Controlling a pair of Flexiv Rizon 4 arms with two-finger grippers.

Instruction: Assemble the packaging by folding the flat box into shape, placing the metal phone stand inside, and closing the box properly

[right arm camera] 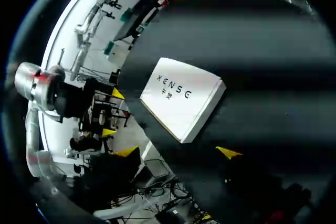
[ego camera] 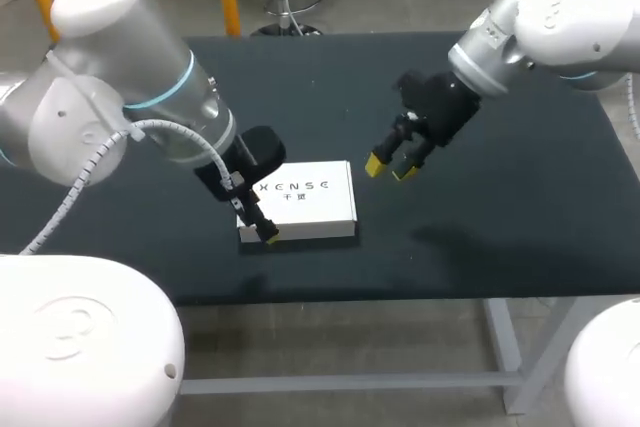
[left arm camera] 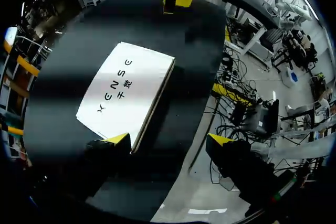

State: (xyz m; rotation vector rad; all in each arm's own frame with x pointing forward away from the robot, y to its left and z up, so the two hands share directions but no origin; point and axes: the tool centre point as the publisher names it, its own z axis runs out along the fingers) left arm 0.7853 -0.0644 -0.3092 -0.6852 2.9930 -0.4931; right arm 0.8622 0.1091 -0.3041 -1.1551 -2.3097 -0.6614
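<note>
Dark worktop [ego camera: 500, 207] fills the scene from above, with a robot arm entering from each side. A white box [ego camera: 303, 199] lies flat near its middle, folded up and closed, with the printed lid facing up.

The left tool [ego camera: 266, 231] hovers above the box's near left corner, close to the worktop's front edge. Its wrist view shows two yellow-tipped fingers spread wide. One fingertip [left arm camera: 118, 139] overlaps the box's corner in view, but is well above it. The other shows out past the worktop's edge with nothing against it. The left tool is open and grips nothing.

The right tool [ego camera: 391, 168] hangs above bare worktop just to the right of the box and apart from it, fingers angled down toward the box. In its own wrist view the yellow tips stand well apart with only the worktop's edge and cluttered floor between them, so it too is open and empty. The box lies ahead of it, its whole lid in sight.
</note>
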